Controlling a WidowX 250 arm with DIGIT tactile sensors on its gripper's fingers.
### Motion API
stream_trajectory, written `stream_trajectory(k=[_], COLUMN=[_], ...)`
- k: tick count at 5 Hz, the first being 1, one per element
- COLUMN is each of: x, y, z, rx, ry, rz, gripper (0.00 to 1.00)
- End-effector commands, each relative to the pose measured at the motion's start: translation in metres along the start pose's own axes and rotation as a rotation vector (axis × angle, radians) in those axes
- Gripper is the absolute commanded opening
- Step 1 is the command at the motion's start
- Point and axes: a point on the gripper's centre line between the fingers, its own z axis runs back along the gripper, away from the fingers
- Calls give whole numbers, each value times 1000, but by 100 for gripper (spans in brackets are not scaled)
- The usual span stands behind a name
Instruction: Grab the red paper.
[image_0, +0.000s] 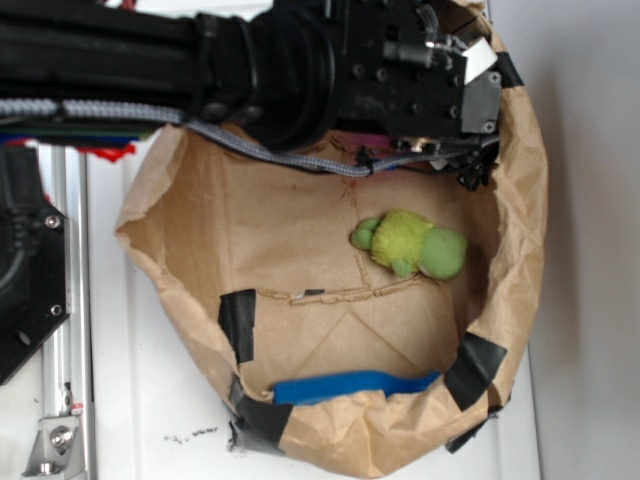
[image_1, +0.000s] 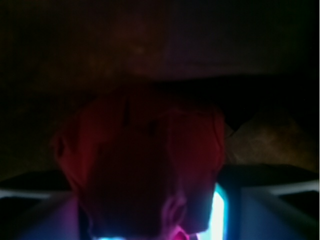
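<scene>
Close before the wrist lens, filling the lower middle of that dim view: the red paper (image_1: 142, 165), wrinkled, dark, lit pink and blue at its lower edge. Between or just before the tool (image_0: 455, 150), apparently; tool state impossible to tell, fingers blurred in the gloom. From the exterior view, red paper hidden under the black arm (image_0: 250, 65), which reaches over the top rim of the brown paper bag (image_0: 520, 250). Further down on the bag's floor, the green plush toy (image_0: 412, 245), well apart from the tool. Beyond that, a thin blue strip (image_0: 355, 385) along the bottom wall, black tape patches (image_0: 238, 322) on the rim, all resting on the white table (image_0: 150, 420).
</scene>
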Motion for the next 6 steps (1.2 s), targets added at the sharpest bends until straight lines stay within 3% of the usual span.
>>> stream_trajectory(k=[1,2,3,5,6], x=[15,0,-27,-51,-49], y=[6,-1,-17,-13,-11], z=[14,36,90,162,166], rx=[-43,-136,-233,-332,-343], ry=[-27,72,206,395,358], rz=[3,-94,-200,-341,-517], gripper=[0,0,0,0,0])
